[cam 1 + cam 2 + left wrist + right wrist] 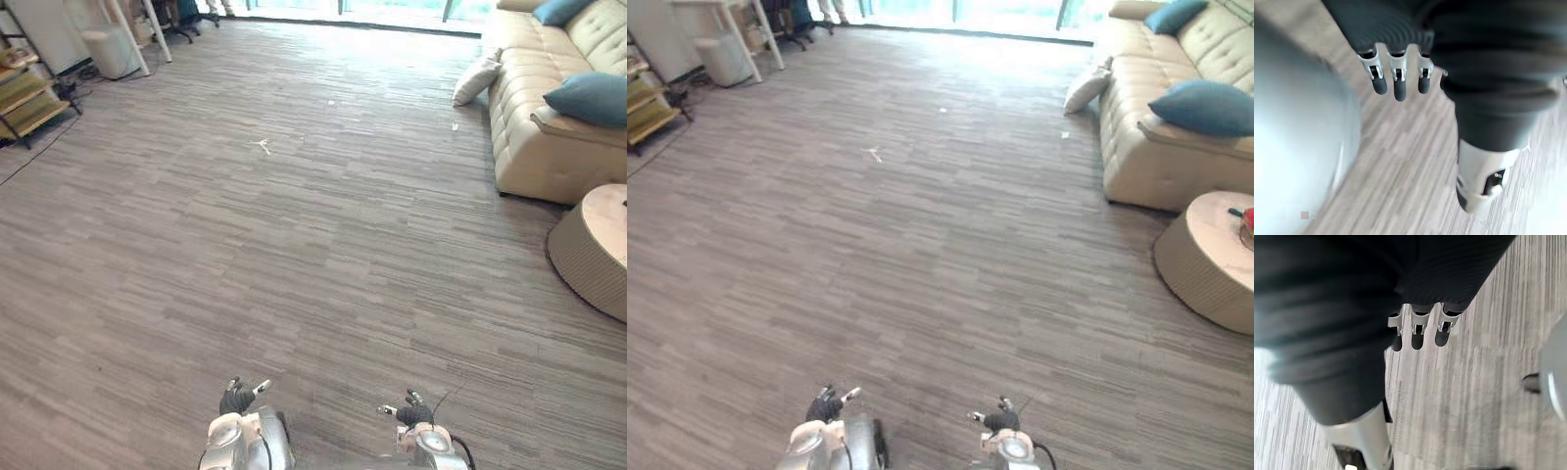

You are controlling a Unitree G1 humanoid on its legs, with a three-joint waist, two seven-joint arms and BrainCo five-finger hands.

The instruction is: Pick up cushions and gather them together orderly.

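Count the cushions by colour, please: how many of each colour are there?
Teal cushions: 2, both on the sofa.
Cream cushion: 1, on the floor, leaning against the sofa.
Total: 3 cushions.

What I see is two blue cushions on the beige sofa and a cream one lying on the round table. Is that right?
Not quite. The cream cushion is not on the round table; it stands on the floor, leaning against the sofa, as the left eye view shows. The near blue cushion and the far blue cushion do lie on the sofa.
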